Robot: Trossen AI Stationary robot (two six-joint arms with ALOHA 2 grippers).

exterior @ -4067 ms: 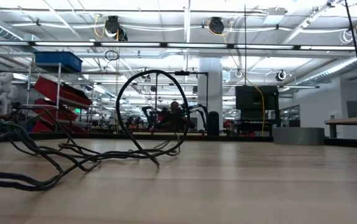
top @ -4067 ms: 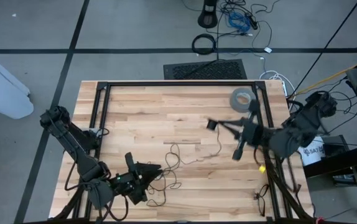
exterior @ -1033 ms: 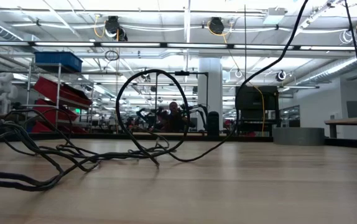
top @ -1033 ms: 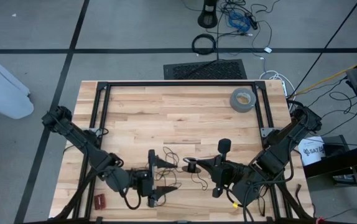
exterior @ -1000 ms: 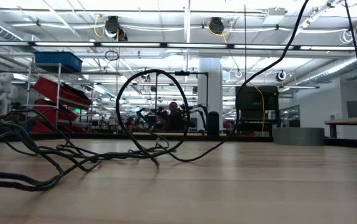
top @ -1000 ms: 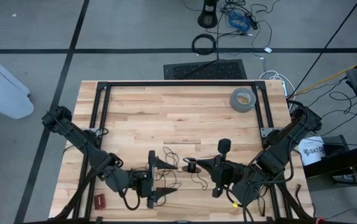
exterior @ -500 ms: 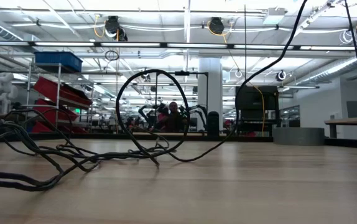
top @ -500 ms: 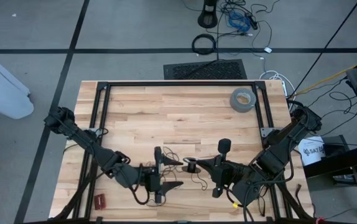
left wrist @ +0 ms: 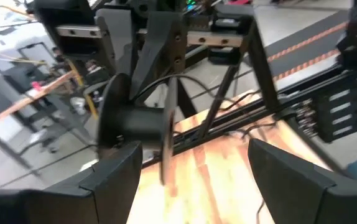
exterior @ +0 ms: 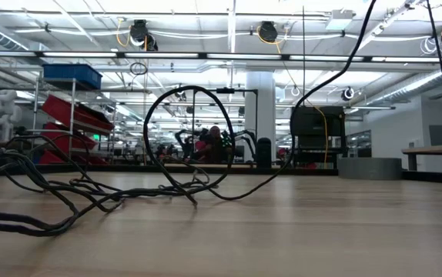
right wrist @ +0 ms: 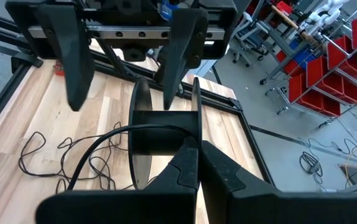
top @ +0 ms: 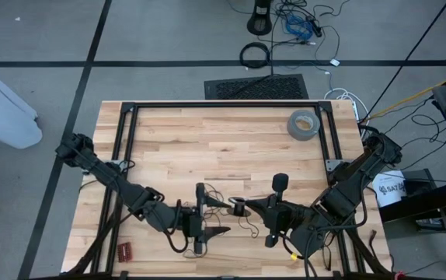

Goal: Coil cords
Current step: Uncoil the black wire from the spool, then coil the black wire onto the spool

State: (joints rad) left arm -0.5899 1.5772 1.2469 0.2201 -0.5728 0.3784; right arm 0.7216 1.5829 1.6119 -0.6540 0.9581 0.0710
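The cord is a thin black wire lying in loose loops on the wooden table (top: 211, 190) (right wrist: 32, 138). One strand (right wrist: 101, 144) rises from the table to the hub of a black spool (right wrist: 163, 134) (left wrist: 138, 121). In the low view the cord stands up as a round loop (exterior: 145, 127), and a strand climbs out of the top right. My right gripper (top: 242, 207) (right wrist: 198, 149) is shut on the spool, mid-table near the front. My left gripper (top: 224, 217) (left wrist: 194, 146) stands open and level just left of the spool, facing it, and holds nothing. My right gripper pinches one flange of the spool at its rim (right wrist: 196, 138) between its two shut fingers. It comes from the table's right and slants slightly down. The spool is lifted clear of the table, its axle level, with the cord trailing slack from the hub to the tabletop.
A grey tape roll (top: 304, 124) lies at the table's far right. A black frame (top: 130, 124) runs along the table's far, left and right edges. A small red object (top: 123, 250) sits at the near left. Bare wood lies across the table's far half.
My left gripper has moved toward the table's right, closer to the spool, opening wider. My right gripper has carried the spool lower and toward the table's front.
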